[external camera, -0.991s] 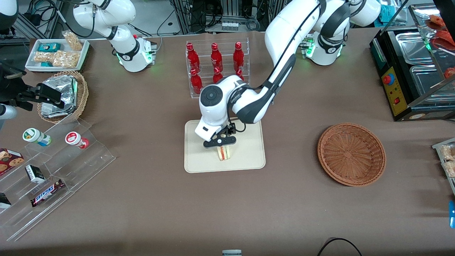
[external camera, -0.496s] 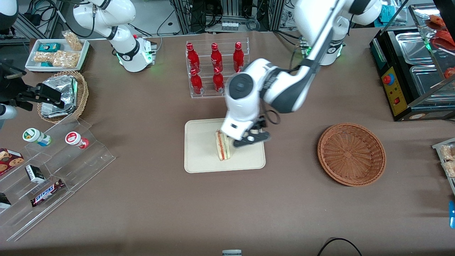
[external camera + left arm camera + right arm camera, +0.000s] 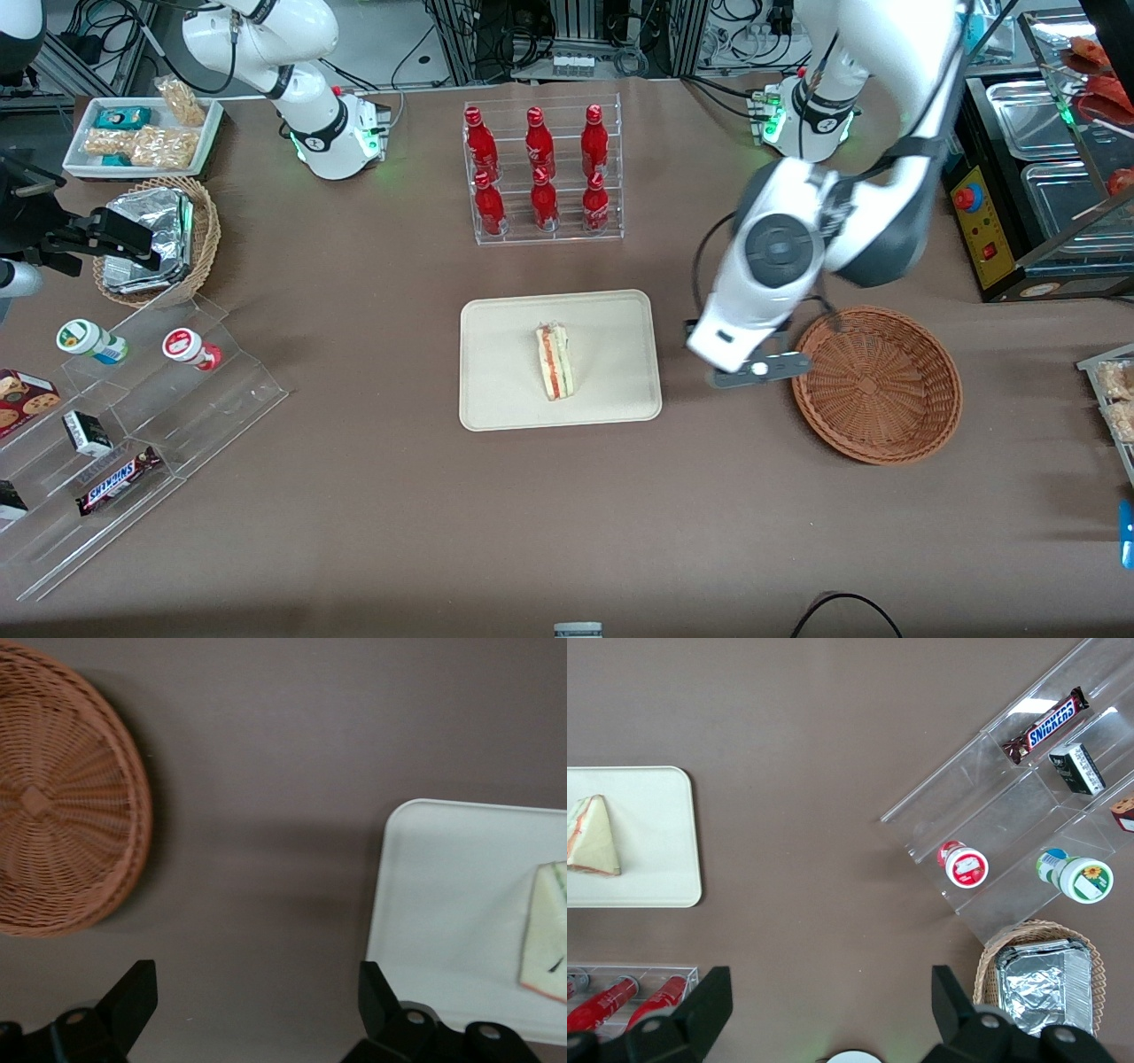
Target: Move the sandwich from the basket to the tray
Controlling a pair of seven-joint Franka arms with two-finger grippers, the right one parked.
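The sandwich [image 3: 555, 361], a white bread wedge with red and green filling, lies on the cream tray [image 3: 496, 390] near its middle; it also shows in the left wrist view [image 3: 547, 939] on the tray [image 3: 443, 904]. The reddish-brown wicker basket [image 3: 875, 383] is empty; it also shows in the left wrist view [image 3: 62, 797]. My left gripper [image 3: 760, 370] is open and empty. It hangs above the bare table between the tray and the basket, close to the basket's rim. Its black fingers [image 3: 133, 997] frame only brown table.
A clear rack of red bottles [image 3: 540, 173] stands farther from the front camera than the tray. Toward the parked arm's end are a pale basket of foil packets [image 3: 155, 239], a white snack tray [image 3: 142, 133] and a clear stepped shelf [image 3: 133, 416]. A black appliance [image 3: 1028, 177] stands toward the working arm's end.
The gripper let go of the sandwich, which now lies alone on the tray. The gripper has swung away from the tray toward the basket.
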